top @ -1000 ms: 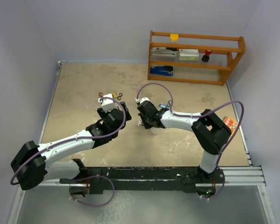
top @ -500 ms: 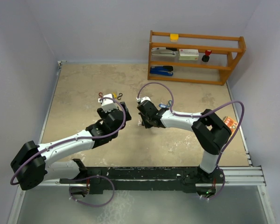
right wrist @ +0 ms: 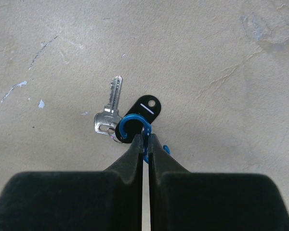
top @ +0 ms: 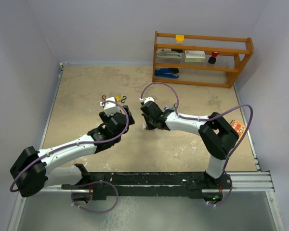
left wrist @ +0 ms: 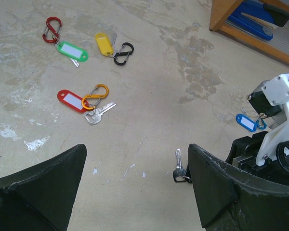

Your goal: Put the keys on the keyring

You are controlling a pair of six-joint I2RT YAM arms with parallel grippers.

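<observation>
The right hand (right wrist: 143,142) is clenched on a blue clip (right wrist: 133,129), its two fingers pressed together on the clip's near end. It sits low over the middle of the worktop (top: 86,86), a little nearer the near edge than the far one. The clip's front loop lies on the surface. A silver key (right wrist: 111,108) rests with its head against that loop and its blade pointing away from the hand. A black tag (right wrist: 144,109) lies just beside it on the right. Whether key or tag is threaded on the loop cannot be told.

The left hand (left wrist: 135,148) hangs released and holds nothing, fingers spread wide, just left of the right hand.

Beyond it, in the left half of the worktop towards the far edge, lie the other pieces:
- A red tag (left wrist: 70,100) touches an orange clip (left wrist: 95,95), with a second key (left wrist: 99,114) just beside them.
- A green tag (left wrist: 72,51) lies next to a red clip (left wrist: 51,30).
- A yellow tag (left wrist: 104,43) lies beside a black clip (left wrist: 123,53).

A blue tag (left wrist: 245,121) lies to the right of the right hand. A wooden rack (top: 202,57) stands in the far right corner.
</observation>
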